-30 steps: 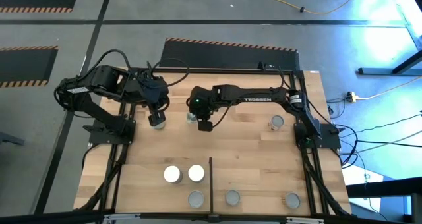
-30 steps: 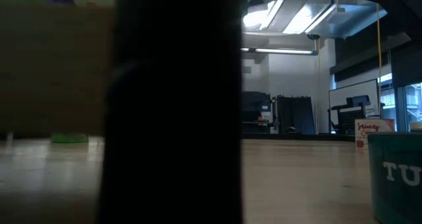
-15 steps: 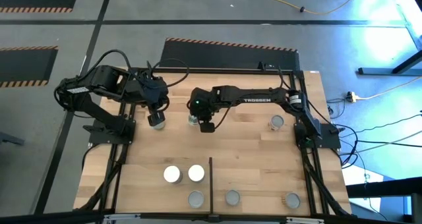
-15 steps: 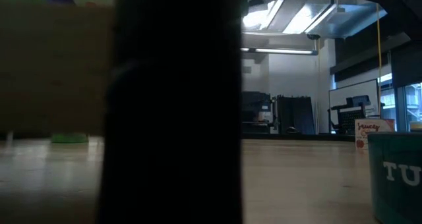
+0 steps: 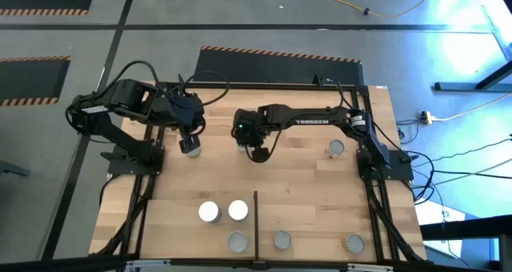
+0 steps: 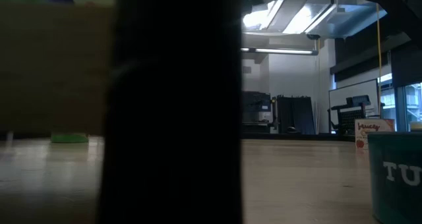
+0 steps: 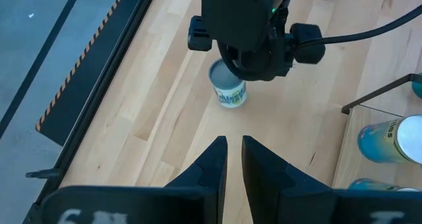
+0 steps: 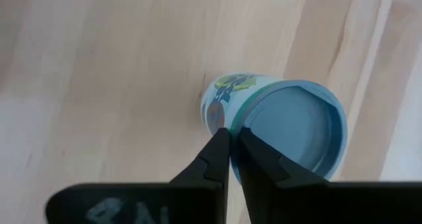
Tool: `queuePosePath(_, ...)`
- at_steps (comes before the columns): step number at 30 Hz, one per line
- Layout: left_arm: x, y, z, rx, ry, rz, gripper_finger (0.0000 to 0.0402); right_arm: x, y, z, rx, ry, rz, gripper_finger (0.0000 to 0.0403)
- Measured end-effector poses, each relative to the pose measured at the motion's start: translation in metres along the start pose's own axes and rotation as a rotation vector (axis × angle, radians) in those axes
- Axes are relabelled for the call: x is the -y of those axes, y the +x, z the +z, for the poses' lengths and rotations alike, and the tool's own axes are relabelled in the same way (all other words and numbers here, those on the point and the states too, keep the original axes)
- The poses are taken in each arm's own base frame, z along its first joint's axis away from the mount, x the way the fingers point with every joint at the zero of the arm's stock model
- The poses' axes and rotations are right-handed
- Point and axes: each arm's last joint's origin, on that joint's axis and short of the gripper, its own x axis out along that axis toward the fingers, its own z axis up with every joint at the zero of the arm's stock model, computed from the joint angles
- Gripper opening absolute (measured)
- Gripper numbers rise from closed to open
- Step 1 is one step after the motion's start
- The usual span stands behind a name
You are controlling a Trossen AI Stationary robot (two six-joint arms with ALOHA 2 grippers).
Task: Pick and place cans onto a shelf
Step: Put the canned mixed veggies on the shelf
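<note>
High view: the right gripper (image 5: 258, 153) is found shifted slightly, holding a can (image 7: 228, 91) up off the tabletop, well apart from the shelf (image 5: 304, 224). Its jaws are nearly closed, gripping the can by its rim. The left gripper (image 5: 190, 146), likewise nearly closed, holds nothing. Pickup is judged done.

Seen from directly overhead, the high camera takes in the whole pale planked wooden surface (image 5: 264, 184) and both dark arms. The low camera sits at surface height, facing level into the room — a broad dark upright shape (image 6: 175, 105) close to the lens blocks much of it. The left wrist camera looks steeply down past its tool (image 7: 233, 159) at a small grey-topped can (image 7: 228, 91) — the same can fills the right wrist view (image 8: 277, 125), at very close range.
</note>
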Motion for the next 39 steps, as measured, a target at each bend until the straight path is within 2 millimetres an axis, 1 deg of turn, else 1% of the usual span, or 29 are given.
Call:
queuePosePath(5,0.0,0.0,0.0,0.0,0.0,0.0,0.004,-0.004,0.0,-0.003,-0.044,-0.048,0.012,0.0031)
queuePosePath(10,0.0,0.0,0.0,0.001,0.0,0.0,0.004,-0.009,0.0,-0.001,-0.05,-0.111,0.019,0.0031)
queuePosePath(13,0.0,0.0,0.0,0.001,-0.001,0.0,0.004,-0.011,0.0,-0.003,-0.054,-0.176,0.047,0.0031)
queuePosePath(19,0.0,0.0,0.0,0.001,-0.001,0.0,0.004,-0.011,0.0,-0.002,-0.052,-0.186,0.047,0.0031)
queuePosePath(27,0.0,0.0,0.0,0.001,-0.002,0.0,0.004,-0.014,0.0,-0.003,-0.06,-0.278,0.064,0.0031)
queuePosePath(34,0.0,0.0,0.0,0.001,-0.004,-0.001,0.004,-0.014,0.0,-0.003,-0.064,-0.29,0.07,0.0008)
queuePosePath(39,0.0,0.0,0.0,0.001,-0.005,-0.001,0.004,-0.014,0.0,-0.003,-0.063,-0.291,0.072,0.0033)
